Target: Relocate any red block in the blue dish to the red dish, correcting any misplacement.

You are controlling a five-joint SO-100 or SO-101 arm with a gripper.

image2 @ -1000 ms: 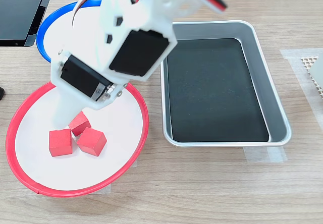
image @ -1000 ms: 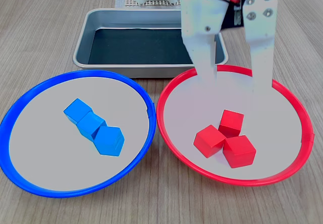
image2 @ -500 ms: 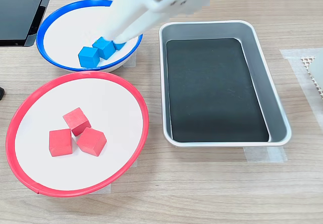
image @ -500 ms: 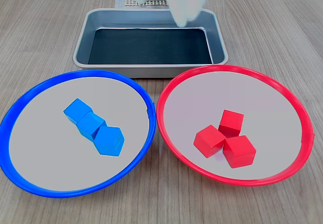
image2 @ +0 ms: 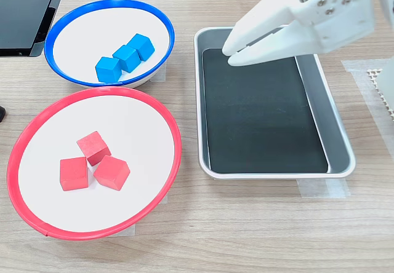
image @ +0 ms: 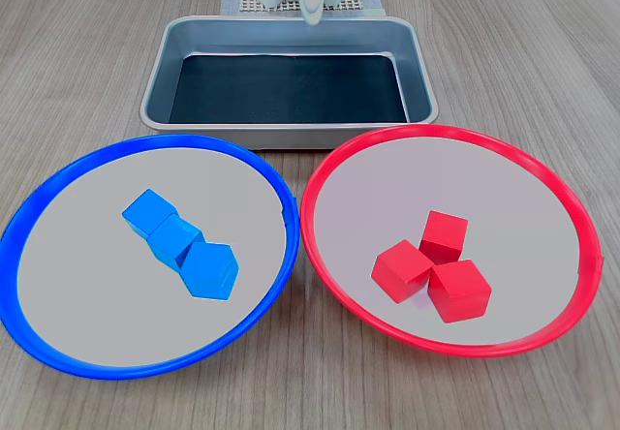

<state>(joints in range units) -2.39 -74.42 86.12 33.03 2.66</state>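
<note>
Three red cubes lie clustered inside the red dish (image: 320, 256), touching one another; any of them could be the red block (image: 458, 290) of the task, for they look identical in both exterior views. Just beside it in the first exterior view, to the left, the blue dish (image: 58, 183) holds three blue cubes (image: 179, 241) in a touching row and no red one, so the correction looks complete.

A second ago the arm stood over the red dish with its fingers down near the cubes; now it has lifted clear and swung back beyond the red dish, over the metal tray (image2: 311, 88). The gripper (image2: 233, 53) carries nothing, its white jaws nearly together with only a thin gap at the tips. The cubes have not shifted since.

Both dishes are round and shallow, matt pale grey inside with glossy coloured rims. The cubes are plain and sharp-edged. The tray is rectangular brushed metal with rounded corners and a dark liner, resting on a wood-grain table (image: 87, 52).
</note>
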